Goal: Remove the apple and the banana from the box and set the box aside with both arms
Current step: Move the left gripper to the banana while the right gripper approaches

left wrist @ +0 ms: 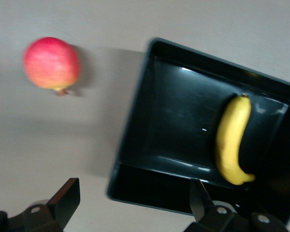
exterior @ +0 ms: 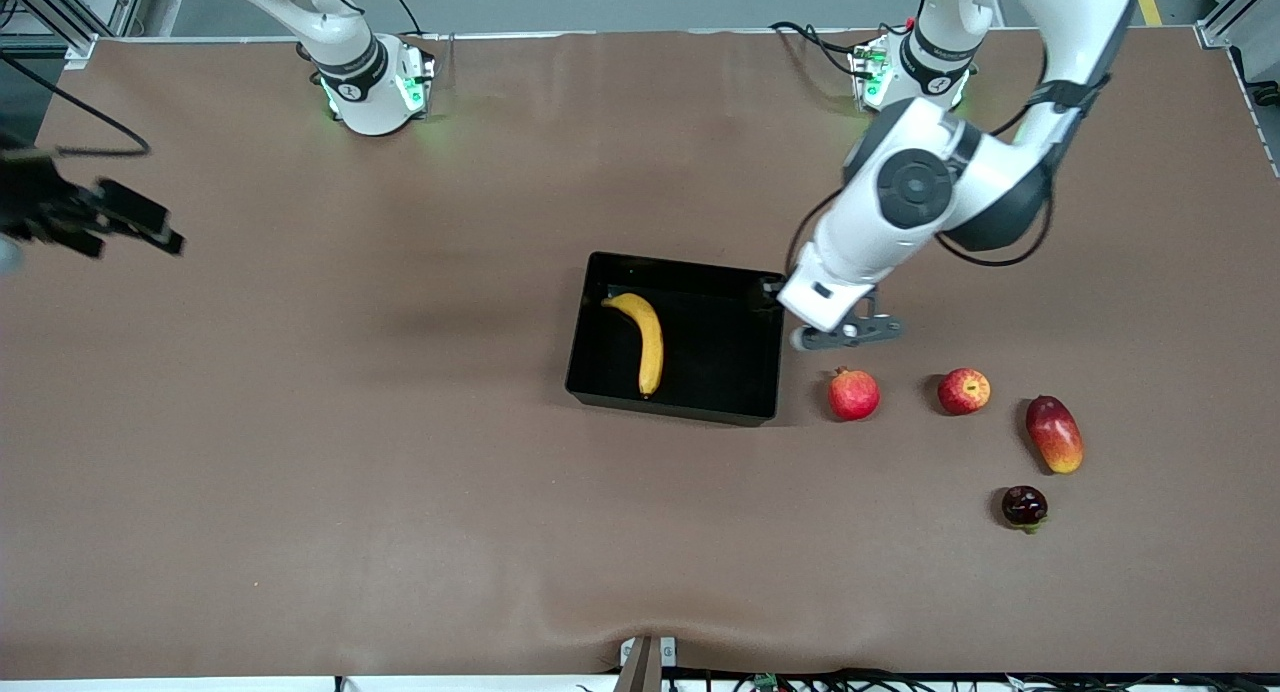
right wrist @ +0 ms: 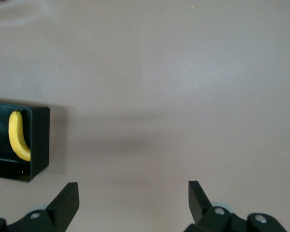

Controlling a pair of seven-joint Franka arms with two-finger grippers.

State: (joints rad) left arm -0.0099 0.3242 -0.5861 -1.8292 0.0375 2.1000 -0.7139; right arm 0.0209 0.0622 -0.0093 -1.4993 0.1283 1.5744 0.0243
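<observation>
Both tools are gaping empty: left tool hovering beside the box to reach the banana; right tool moving, still well apart from the box.

Banana lies in the box; pomegranate sits apart.

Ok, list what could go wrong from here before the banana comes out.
1. The banana lies close to the box wall at the right arm's end, so a finger may strike the wall.
2. The open left gripper hangs over the box's wall at the left arm's end, close to the pomegranate; lowering there could knock either.
3. The open right gripper is at the table's edge, so it needs a long reach.
</observation>
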